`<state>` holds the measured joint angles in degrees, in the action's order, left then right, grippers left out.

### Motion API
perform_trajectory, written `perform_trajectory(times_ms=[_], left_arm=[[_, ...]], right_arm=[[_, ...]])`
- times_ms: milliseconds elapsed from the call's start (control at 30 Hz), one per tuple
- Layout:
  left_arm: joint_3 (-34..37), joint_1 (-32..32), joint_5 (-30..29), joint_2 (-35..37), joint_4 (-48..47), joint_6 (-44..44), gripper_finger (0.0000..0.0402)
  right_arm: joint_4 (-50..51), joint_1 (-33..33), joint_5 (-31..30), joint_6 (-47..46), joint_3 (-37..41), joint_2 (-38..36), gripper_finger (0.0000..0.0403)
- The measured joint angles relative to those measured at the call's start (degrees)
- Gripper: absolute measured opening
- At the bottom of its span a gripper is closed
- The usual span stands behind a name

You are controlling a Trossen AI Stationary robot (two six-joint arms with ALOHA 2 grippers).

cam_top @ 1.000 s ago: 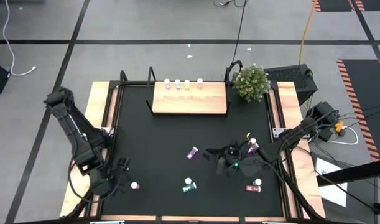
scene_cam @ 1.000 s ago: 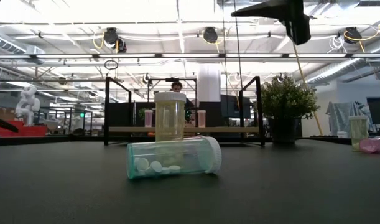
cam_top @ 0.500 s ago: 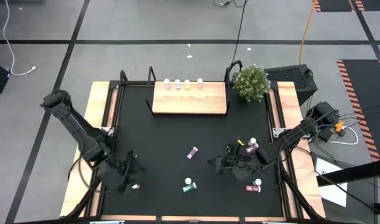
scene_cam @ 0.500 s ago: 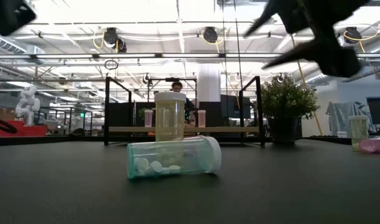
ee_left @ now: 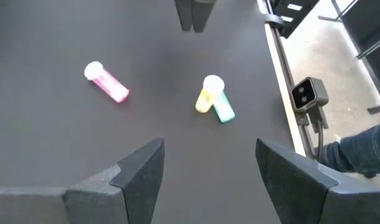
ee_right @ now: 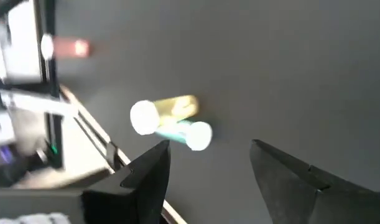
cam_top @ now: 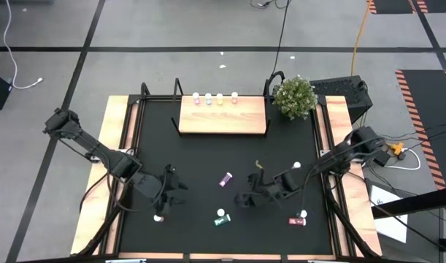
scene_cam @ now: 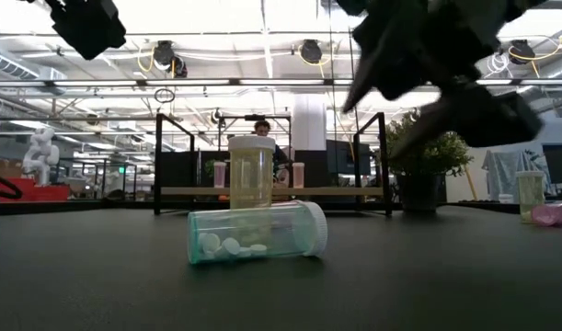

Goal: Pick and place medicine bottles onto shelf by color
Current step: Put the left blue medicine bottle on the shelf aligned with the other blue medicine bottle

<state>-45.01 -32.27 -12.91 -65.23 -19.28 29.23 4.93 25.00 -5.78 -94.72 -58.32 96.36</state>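
**Four bottles shelved, about eight left on the table**

Farthest from the light-wood shelf (cam_top: pixel 223 117) with its black end brackets, along the black tabletop's (cam_top: pixel 201 157) near edge, lie three groups. One is a clear green bottle (scene_cam: pixel 258 233) on its side, holding white pills, with a yellow white-capped bottle (scene_cam: pixel 251 172) upright just beside it on the shelf side. Another is a pink bottle (cam_top: pixel 158 217) lying to their left. The third is a pink-red bottle (cam_top: pixel 297 220) to their right.

A little nearer the shelf, both grippers hover above the table. The left gripper (cam_top: pixel 169 193) is just beside the pink bottle, its fingers spread wide and holding nothing. The right gripper (cam_top: pixel 246 198) is near the green and yellow pair, its fingers likewise apart and empty.

Nearer the shelf again lies a magenta bottle (cam_top: pixel 225 179), with another white-capped bottle (cam_top: pixel 296 166) off to its right.

On the shelf itself, four small bottles (cam_top: pixel 215 98) stand in a row along its far edge, and a potted green plant (cam_top: pixel 294 96) sits beside its right end.

By this count the sorting is under halfway, and neither arm has a bottle in hand yet.
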Motion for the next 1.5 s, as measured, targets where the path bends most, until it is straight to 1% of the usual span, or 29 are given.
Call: perform_trajectory(times_ms=[100,200,300,433,533,600,667,767,867,900,967,1033,1167,1267,1400,1500], left_arm=[[0.0,-0.82,0.12,0.0,-0.26,-1.24,0.0255],[0.0,-1.94,0.16,0.0,-0.16,-2.25,0.0255],[-0.02,-2.47,0.07,0.0,-0.19,-2.45,0.0255],[-0.04,-2.58,-0.45,0.0,-0.14,-2.41,0.0255],[-0.04,-2.59,-0.58,0.0,-0.08,-2.49,0.0255],[-0.04,-2.61,-0.6,0.0,-0.07,-2.54,0.0255],[-0.04,-2.94,-0.62,0.0,-0.07,-2.3,0.0255],[-0.04,-3.76,-0.63,0.0,-0.07,-2.2,0.0255],[-0.04,-3.91,-0.63,0.0,-0.07,-2.22,0.0255],[-0.04,-3.87,-0.63,0.0,-0.09,-2.25,0.0255],[-0.04,-3.87,-0.65,0.0,-0.07,-2.39,0.0255],[-0.04,-3.9,-0.63,0.0,-0.09,-2.4,0.0255],[-0.04,-3.89,-0.63,0.0,-0.09,-2.4,0.0255],[-0.04,-3.87,-0.65,0.0,-0.09,-2.16,0.0255],[-0.04,-4.03,-0.45,0.0,-0.14,-2.12,0.0255],[-0.04,-4.33,-0.29,0.0,-0.18,-2.9,0.0255]], right_arm=[[-0.4,1.3,-1.87,11.57,-3.56,2.76,0.0215],[-1.62,3.23,-4.48,23.41,-5.04,4.99,0.0215],[-6.35,4.99,-4.66,34.33,-5.07,7.4,0.0215],[-12.29,6.61,-4.7,54.61,-5.09,12.06,0.0215],[-15.33,6.66,-4.69,63.66,-5.09,15.25,0.0218],[-15.35,6.3,-5.1,66.05,-5.09,16.76,0.0223],[-14.93,5.95,-6.73,66.44,-5.07,17.61,0.0228],[-15.08,5.4,-10.46,67.3,-5.05,17.9,0.0234],[-16.22,4.79,-10.82,69.86,-5.05,17.92,0.0238],[-17.05,4.59,-10.07,70.9,-5.05,17.92,0.0239],[-18.74,4.19,-6.72,73.4,-5.07,17.9,0.0239],[-18.73,3.83,-4.63,75.05,-5.07,17.9,0.0239],[-18.67,3.06,-4.56,77.44,-5.05,17.92,0.0234],[-18.55,2.31,-4.39,77.86,-5.05,17.91,0.0223],[-18.68,1.31,0.25,77.9,-5.05,17.92,0.0203],[-18.67,1.19,2.54,78.78,-5.05,17.92,0.0198]])
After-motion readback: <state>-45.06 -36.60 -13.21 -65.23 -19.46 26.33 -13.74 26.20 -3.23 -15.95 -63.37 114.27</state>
